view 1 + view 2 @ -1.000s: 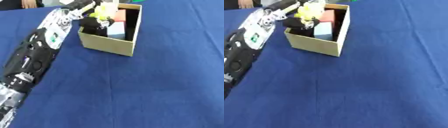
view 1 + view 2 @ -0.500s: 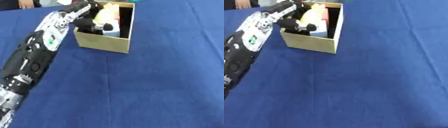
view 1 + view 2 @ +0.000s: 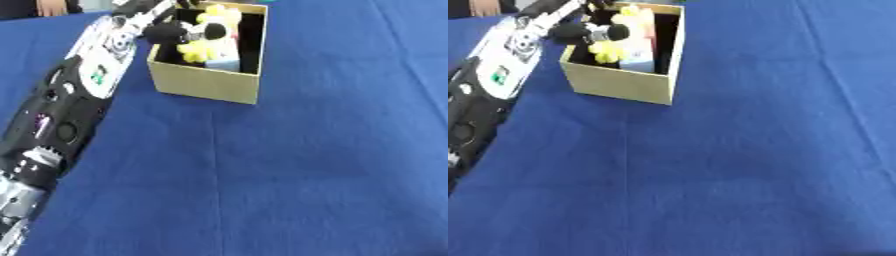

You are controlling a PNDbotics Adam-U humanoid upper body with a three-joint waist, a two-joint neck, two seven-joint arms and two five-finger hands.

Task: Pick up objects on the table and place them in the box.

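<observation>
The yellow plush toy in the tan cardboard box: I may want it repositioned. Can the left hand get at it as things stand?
Probably yes. The left hand is already over the open tan cardboard box, right at the yellow plush toy, with nothing between them.

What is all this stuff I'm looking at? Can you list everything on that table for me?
Open tan cardboard box: one, tan outside and dark inside, near the back of the table, just left of centre.
Yellow soft toy: one, yellow, inside the box, at the hand.
Pale blue and pink block-shaped items: count unclear, inside the box beside the toy.
Blue tablecloth: one, dark blue, covering the whole table.
Robot's left arm: one, black, white and silver, reaching in from the lower left to the box.
Robot's left hand: one, black, inside the box at the toy; grip unclear.
</observation>
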